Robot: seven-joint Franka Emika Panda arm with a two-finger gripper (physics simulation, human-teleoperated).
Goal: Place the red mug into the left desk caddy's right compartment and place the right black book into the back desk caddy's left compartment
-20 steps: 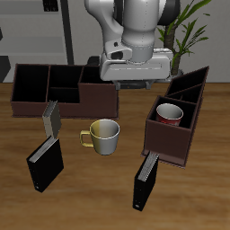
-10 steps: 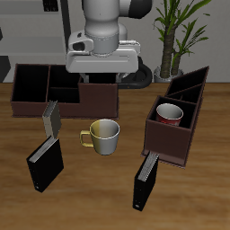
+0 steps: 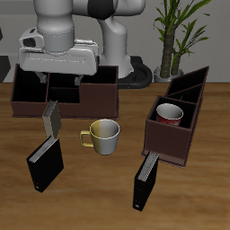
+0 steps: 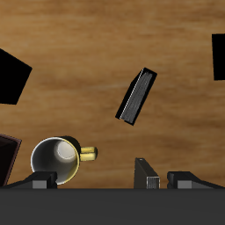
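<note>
Gripper (image 3: 45, 83) is hanging above the back desk caddy (image 3: 63, 92) with its fingers spread apart, holding nothing and touching nothing (the wrist view is showing the top edge of a book between the fingertips). The right black book (image 3: 46, 154) is leaning on its edge near the table's front, its long axis tilting up toward the caddy behind it, spine facing forward; in the wrist view (image 4: 137, 95) it is lying at a slant. The red mug (image 3: 170, 114) is sitting upright in the right desk caddy (image 3: 177, 117), in its square end section.
</note>
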